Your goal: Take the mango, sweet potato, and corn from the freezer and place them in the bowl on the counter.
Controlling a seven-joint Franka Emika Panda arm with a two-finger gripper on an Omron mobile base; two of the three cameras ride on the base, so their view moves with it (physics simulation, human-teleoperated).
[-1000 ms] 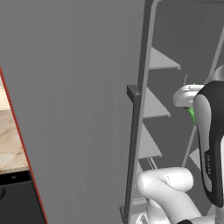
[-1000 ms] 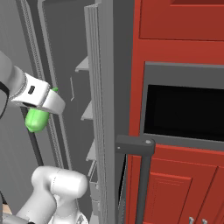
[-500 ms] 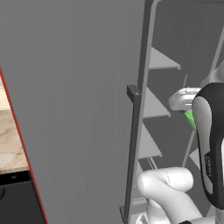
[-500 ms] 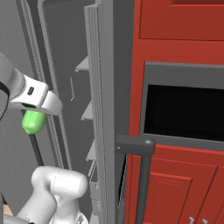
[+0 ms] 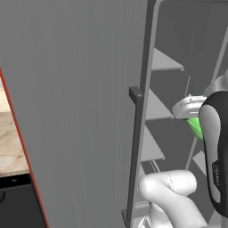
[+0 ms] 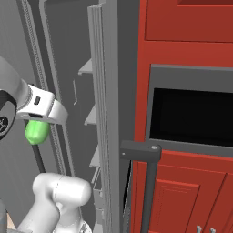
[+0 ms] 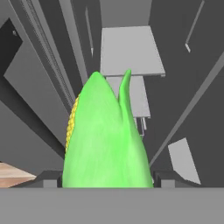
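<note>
My gripper (image 7: 107, 181) is shut on the corn (image 7: 105, 140), a bright green husk with a strip of yellow kernels down its left side. From the left base view the gripper (image 5: 190, 116) holds the corn (image 5: 194, 126) just in front of the open freezer's grey shelves (image 5: 164, 62). From the right base view the corn (image 6: 36, 131) hangs below the white hand (image 6: 43, 107). The freezer door (image 5: 80, 89) stands open to the right. A strip of the marbled counter (image 5: 11, 142) lies at the far left. The mango, the sweet potato and the bowl are out of view.
The door's vertical bar handle (image 6: 144, 182) juts out beside the red cabinets (image 6: 191, 36) and a black oven front (image 6: 191, 113). A black appliance front (image 5: 13, 205) sits under the counter. The robot's white base joint (image 5: 171, 187) is low in front of the freezer.
The gripper with the corn has sunk slightly lower in front of the shelves. The door and cameras have stayed still.
</note>
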